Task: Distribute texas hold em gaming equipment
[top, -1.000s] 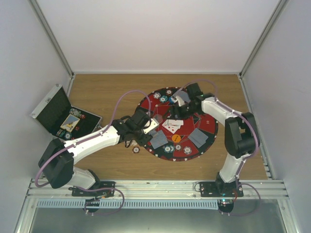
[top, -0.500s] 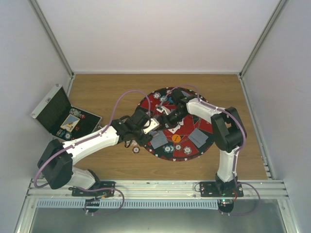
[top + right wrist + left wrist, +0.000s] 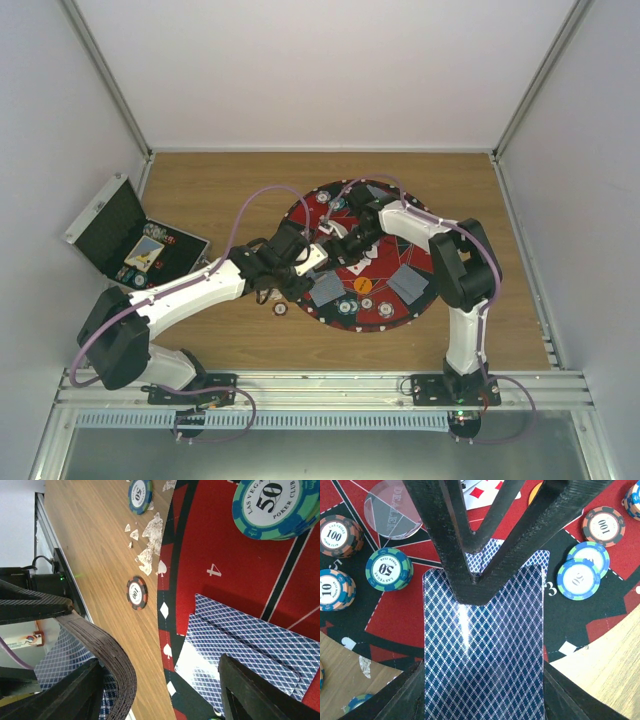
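Note:
My left gripper (image 3: 316, 256) (image 3: 483, 680) hovers over the left side of the mat, shut on a deck of blue-backed playing cards (image 3: 485, 645). My right gripper (image 3: 337, 240) (image 3: 160, 692) has reached across to it. Its dark fingers (image 3: 445, 530) form a V over the deck's far end, and its jaws stand apart with that end between them. Face-down cards (image 3: 327, 288) (image 3: 250, 645) lie on the mat, with another pair (image 3: 408, 283) to the right and face-up cards (image 3: 362, 256) in the middle. Striped chips (image 3: 389, 569) (image 3: 582, 572) and an orange disc (image 3: 362, 284) sit around them.
The round red-and-black mat (image 3: 425, 250) fills the table's middle. A black case (image 3: 110, 225) lies open at the far left with chips and cards inside. Two chips lie on the wood just off the mat. A clear dealer disc (image 3: 395, 510) rests on the mat.
The right arm has shifted a little left over the mat, to the left gripper's deck, and its jaws have narrowed a little. The left arm and deck have stayed put.

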`<state>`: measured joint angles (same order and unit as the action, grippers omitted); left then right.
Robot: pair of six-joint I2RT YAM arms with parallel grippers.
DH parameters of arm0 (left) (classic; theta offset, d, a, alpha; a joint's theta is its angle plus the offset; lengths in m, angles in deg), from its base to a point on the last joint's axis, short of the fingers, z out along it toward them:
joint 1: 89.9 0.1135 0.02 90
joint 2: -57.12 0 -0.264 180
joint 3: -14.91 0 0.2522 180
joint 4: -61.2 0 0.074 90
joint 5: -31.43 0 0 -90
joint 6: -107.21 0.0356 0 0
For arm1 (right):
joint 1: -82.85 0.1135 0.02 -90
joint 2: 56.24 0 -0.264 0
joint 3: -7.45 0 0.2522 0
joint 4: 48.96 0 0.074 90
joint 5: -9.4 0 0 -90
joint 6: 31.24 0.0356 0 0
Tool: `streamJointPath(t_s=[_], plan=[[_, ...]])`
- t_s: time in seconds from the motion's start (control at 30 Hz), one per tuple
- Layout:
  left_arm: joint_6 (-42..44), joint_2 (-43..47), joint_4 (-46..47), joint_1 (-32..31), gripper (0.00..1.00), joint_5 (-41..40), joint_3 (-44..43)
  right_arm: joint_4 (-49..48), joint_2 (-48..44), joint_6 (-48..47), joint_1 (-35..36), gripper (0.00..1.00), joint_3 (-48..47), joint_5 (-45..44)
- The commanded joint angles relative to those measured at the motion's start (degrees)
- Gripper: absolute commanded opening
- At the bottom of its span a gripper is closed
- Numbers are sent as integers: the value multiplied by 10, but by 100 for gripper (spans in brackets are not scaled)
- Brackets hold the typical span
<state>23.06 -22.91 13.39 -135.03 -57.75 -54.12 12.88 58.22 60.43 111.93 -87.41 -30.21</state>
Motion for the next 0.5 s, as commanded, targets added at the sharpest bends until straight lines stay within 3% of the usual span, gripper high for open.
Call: streamJointPath(t_s=[0.0,0.47], plan=[[6,14,27,2,54,3,4,11,2,-11,-5,60,-7,-11],[6,16,26,2,54,3,5,19,-16,-14,-38,51,9,-6]])
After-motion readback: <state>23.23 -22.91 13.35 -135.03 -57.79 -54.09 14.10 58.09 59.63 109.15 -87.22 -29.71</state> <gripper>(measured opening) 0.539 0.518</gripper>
